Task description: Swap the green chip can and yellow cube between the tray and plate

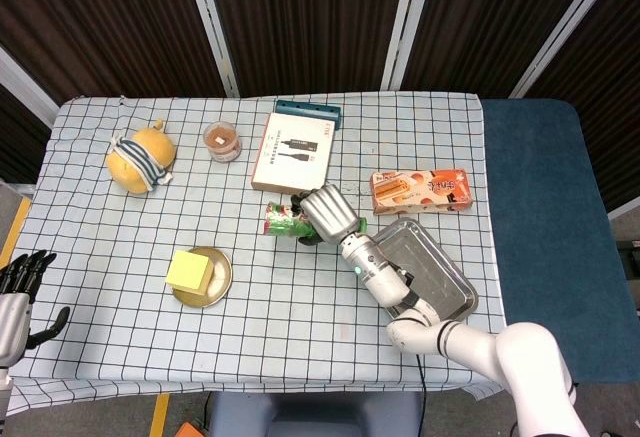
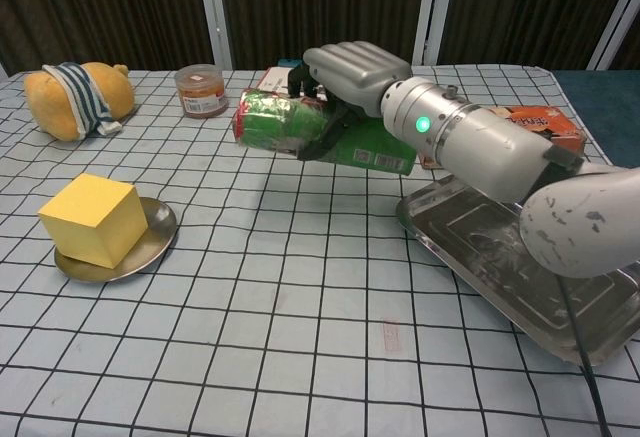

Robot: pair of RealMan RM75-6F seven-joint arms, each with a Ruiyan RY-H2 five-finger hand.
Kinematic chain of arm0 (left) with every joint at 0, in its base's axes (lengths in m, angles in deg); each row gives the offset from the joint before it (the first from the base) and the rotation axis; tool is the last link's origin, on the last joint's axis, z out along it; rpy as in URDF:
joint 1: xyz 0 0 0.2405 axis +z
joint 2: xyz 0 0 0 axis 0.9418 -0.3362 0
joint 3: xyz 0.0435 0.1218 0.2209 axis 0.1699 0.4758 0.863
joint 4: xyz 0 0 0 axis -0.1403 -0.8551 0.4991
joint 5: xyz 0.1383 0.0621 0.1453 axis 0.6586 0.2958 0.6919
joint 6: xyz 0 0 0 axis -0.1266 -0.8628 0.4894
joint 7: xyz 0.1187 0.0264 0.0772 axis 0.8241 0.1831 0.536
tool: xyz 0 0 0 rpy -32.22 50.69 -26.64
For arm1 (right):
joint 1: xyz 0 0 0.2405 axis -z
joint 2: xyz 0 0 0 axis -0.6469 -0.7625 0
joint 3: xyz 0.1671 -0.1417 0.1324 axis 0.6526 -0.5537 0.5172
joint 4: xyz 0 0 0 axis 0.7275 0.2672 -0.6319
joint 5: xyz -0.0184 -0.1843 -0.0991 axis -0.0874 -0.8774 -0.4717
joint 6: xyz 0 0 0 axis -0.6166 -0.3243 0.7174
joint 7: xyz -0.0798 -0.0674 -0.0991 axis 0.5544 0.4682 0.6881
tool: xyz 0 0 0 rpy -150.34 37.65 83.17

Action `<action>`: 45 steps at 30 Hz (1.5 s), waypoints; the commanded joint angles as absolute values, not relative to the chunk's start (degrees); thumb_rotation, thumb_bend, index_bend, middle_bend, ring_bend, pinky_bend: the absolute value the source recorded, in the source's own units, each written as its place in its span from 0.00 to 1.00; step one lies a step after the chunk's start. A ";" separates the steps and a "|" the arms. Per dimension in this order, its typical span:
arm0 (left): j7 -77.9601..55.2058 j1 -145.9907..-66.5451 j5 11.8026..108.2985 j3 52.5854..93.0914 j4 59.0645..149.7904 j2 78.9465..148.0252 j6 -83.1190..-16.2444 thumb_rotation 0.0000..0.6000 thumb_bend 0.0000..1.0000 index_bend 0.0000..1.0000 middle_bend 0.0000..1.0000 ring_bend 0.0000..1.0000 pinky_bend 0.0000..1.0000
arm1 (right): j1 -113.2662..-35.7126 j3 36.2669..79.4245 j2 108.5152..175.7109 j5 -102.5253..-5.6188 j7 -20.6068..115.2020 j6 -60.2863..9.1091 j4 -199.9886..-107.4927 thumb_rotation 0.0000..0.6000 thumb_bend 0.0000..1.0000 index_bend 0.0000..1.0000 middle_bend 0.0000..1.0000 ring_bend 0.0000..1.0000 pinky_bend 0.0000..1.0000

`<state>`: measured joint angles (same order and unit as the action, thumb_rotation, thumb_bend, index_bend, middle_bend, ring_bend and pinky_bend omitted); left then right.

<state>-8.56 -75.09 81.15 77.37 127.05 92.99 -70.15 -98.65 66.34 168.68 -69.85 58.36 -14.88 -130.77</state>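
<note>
We held the green chip can (image 2: pixel 300 127) grasped in our right robot hand (image 2: pixel 345 75), long axis sideways, the occupied plate (image 2: pixel 155 229) lying leftward, nearer our released left robot hand (image 1: pixel 18 292).

We see bare tablecloth (image 2: pixel 300 287) between the plate (image 2: pixel 150 242) and the tray (image 2: pixel 520 287). Our right hand (image 2: pixel 345 72) holds the green chip can (image 2: pixel 300 127) over it, just before the white box (image 1: pixel 290 154).
</note>
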 commanded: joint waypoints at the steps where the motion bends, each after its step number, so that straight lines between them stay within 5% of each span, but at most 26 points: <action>1: -8.54 -75.08 81.17 77.39 127.13 92.96 -70.15 1.00 0.35 0.11 0.09 0.04 0.13 | -101.08 66.08 171.59 -71.66 55.24 -15.01 -126.53 1.00 0.24 0.82 0.72 0.68 0.69; 9: -9.59 -75.08 81.47 77.48 126.86 92.73 -70.09 1.00 0.35 0.11 0.09 0.04 0.13 | -103.75 64.57 175.26 -72.05 50.73 -12.47 -119.58 1.00 0.24 0.44 0.31 0.20 0.27; 15: -9.24 -75.13 81.64 77.50 126.68 93.00 -70.18 1.00 0.36 0.11 0.09 0.04 0.13 | -102.53 64.29 173.12 -71.19 51.08 -12.81 -122.59 1.00 0.23 0.23 0.10 0.02 0.13; 21: -8.93 -75.25 81.73 77.55 126.63 93.16 -70.01 1.00 0.36 0.11 0.09 0.04 0.13 | -97.42 63.38 165.45 -71.44 52.54 -18.31 -134.37 1.00 0.21 0.09 0.00 0.00 0.07; 31: -8.03 -75.41 82.42 77.98 126.86 93.61 -69.85 1.00 0.35 0.10 0.09 0.04 0.13 | -76.63 56.49 141.15 -68.61 62.47 -34.75 -169.34 1.00 0.17 0.05 0.00 0.00 0.07; 35: -6.80 -75.50 82.86 78.34 127.45 93.85 -69.72 1.00 0.35 0.09 0.08 0.04 0.13 | -70.39 52.91 136.29 -69.33 67.01 -40.66 -172.25 1.00 0.07 0.00 0.00 0.00 0.03; 45: -3.58 -78.27 85.17 79.22 128.34 95.97 -65.92 1.00 0.36 0.00 0.00 0.00 0.12 | -56.83 47.02 130.39 -70.84 52.16 -49.39 -170.78 1.00 0.05 0.00 0.00 0.00 0.00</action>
<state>-4.05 -77.52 84.83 79.24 128.32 95.41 -66.74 -60.81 48.05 131.34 -71.01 57.95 -46.42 -171.77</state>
